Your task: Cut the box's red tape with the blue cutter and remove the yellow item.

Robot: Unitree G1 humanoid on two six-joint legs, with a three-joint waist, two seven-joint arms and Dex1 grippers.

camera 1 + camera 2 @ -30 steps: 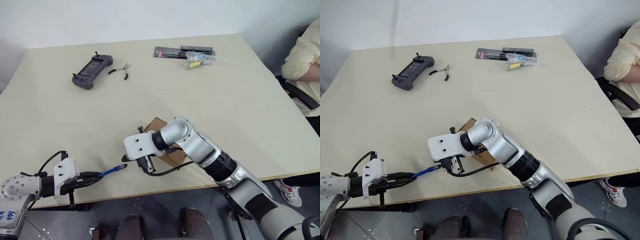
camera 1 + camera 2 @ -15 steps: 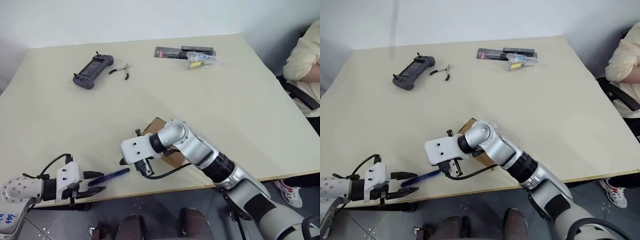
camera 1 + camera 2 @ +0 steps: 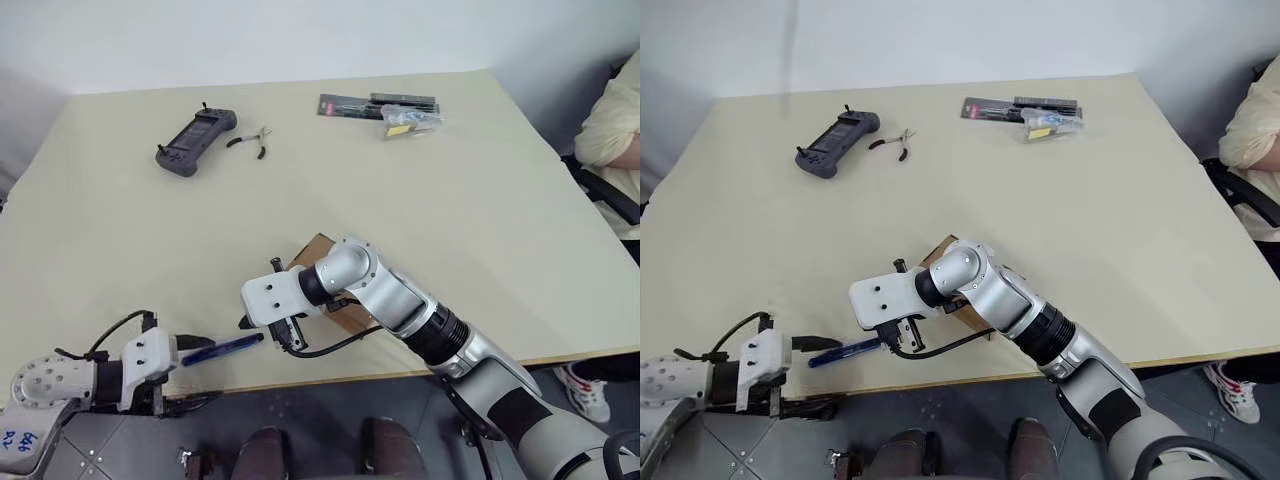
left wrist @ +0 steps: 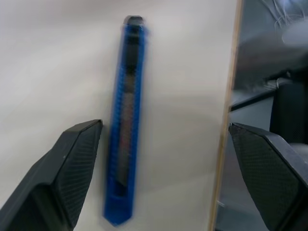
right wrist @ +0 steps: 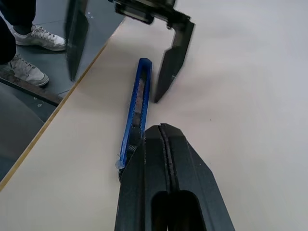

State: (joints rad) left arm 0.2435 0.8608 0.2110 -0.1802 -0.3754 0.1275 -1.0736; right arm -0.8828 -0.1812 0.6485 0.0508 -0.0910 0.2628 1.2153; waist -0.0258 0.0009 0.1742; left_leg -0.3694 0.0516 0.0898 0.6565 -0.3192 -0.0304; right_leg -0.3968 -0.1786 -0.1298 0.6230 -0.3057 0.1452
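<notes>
Down at the table's (image 3: 120,230) near edge, the left gripper (image 4: 163,159) stood wide open around the cutter (image 4: 126,120), which lay flat and untouched between its fingers. Just beside it, the right gripper (image 5: 163,139) was shut and empty, its arm hiding most of the box (image 3: 312,250). Tape and yellow item could not be made out. Beyond stretched bare beige tabletop.

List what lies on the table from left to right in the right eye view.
Left gripper → blue cutter → right gripper → box, all along the near edge. At the far side: black game controller → pliers → black blister pack.
</notes>
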